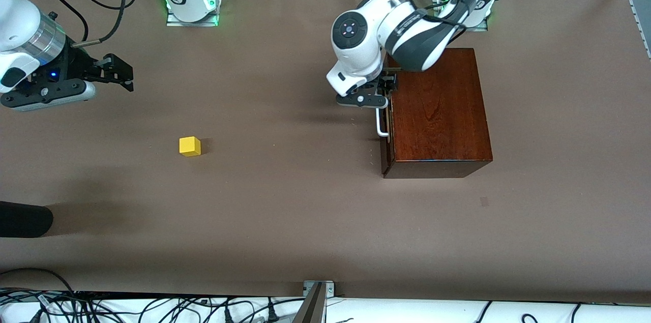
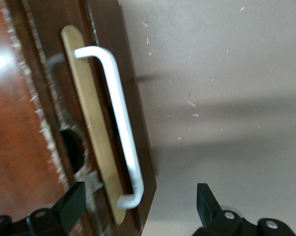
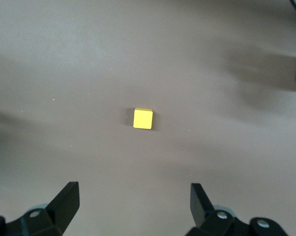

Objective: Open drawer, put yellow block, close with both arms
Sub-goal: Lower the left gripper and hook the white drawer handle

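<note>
Left gripper [image 1: 385, 90] spread wide at the white handle [image 1: 381, 124] of the shut drawer [image 1: 386, 132] in the mahogany box [image 1: 440, 109], fingers [image 2: 69, 201] straddling its end; right gripper [image 1: 124, 75] spread empty above bare table [image 1: 305, 211], yellow block [image 1: 189, 146] on the table ahead of it, well apart from the box.

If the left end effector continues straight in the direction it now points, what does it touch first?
Most likely the white handle on the drawer: the left end effector is open, and the handle's end lies between its fingers. Depth is unclear.
</note>
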Controlling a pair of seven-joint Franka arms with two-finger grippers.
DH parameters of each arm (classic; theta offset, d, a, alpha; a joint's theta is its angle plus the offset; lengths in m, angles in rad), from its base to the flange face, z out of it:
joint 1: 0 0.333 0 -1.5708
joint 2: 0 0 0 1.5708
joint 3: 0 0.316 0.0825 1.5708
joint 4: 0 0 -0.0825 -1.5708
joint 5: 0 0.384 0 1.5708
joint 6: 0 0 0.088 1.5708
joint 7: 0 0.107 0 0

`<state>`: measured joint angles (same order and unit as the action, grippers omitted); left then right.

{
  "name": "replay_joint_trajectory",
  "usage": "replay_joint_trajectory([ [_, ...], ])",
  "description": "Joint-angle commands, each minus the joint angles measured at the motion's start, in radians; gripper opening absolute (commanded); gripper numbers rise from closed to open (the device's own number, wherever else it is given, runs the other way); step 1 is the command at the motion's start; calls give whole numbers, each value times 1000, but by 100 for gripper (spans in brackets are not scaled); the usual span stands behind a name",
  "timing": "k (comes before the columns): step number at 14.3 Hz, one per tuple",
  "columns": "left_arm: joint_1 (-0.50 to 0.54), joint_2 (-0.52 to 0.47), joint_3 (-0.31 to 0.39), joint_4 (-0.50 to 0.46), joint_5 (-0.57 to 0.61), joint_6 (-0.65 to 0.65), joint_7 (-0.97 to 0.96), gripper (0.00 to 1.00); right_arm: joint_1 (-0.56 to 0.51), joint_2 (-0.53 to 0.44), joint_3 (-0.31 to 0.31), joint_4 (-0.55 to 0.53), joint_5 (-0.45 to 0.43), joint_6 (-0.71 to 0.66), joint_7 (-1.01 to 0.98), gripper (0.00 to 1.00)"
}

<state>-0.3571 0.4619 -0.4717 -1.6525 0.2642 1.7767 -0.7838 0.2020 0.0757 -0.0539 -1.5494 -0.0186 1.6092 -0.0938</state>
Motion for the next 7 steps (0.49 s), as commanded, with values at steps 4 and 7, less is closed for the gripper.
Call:
replay_joint_trajectory([
  [4, -13, 84, 1, 13, 119, 96, -95, 100, -9, 6, 0, 9, 3, 40, 5, 100],
  [7, -23, 101, 2, 14, 132, 99, -121, 100, -12, 12, -3, 9, 6, 57, 5, 100],
])
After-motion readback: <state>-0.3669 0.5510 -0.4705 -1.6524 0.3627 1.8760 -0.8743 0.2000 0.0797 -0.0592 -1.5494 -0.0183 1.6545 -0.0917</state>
